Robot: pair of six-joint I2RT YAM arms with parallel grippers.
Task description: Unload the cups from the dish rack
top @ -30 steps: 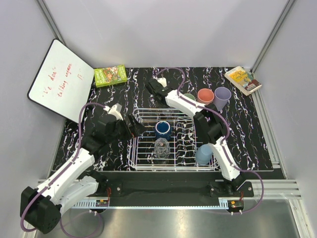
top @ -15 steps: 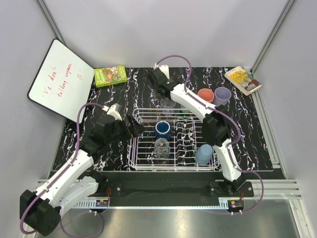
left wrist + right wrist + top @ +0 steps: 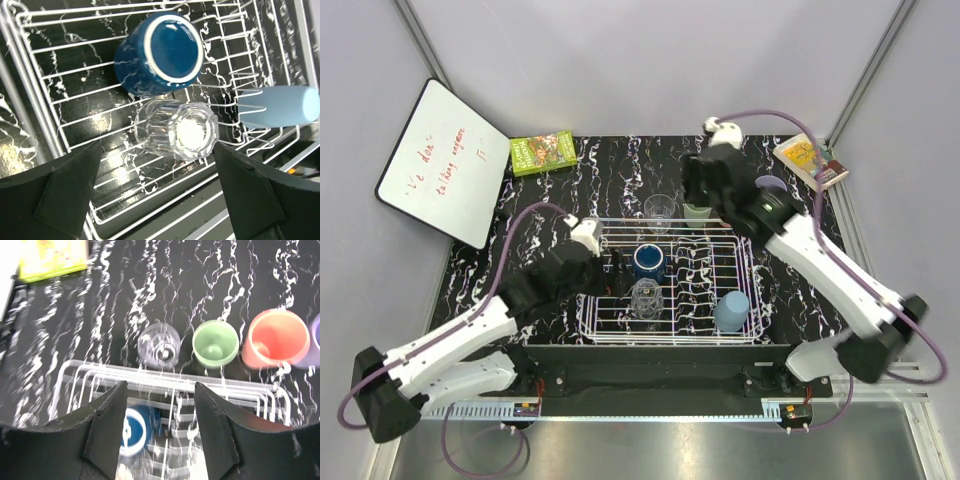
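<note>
The white wire dish rack (image 3: pixel 672 339) holds a dark blue cup (image 3: pixel 649 262), a clear glass (image 3: pixel 644 297) and a light blue-grey cup (image 3: pixel 731 311). My left gripper (image 3: pixel 618 276) is open over the rack's left part. In the left wrist view (image 3: pixel 160 200) its jaws stand either side of the clear glass (image 3: pixel 182 131), not touching it. My right gripper (image 3: pixel 698 187) is open and empty above the rack's far edge. Behind the rack stand a second clear glass (image 3: pixel 159 346), a pale green cup (image 3: pixel 215 344), a salmon-pink cup (image 3: pixel 277 337) and a lavender cup (image 3: pixel 770 186).
A whiteboard (image 3: pixel 440 160) leans at the far left. A green book (image 3: pixel 543 152) lies behind the rack at the left, and another book (image 3: pixel 810 160) lies at the far right corner. Grey walls close in the black marbled table (image 3: pixel 520 225).
My right arm has swung from the far left of the rack up and to the right, away from the clear glass behind the rack. My left gripper has moved right over the rack.
</note>
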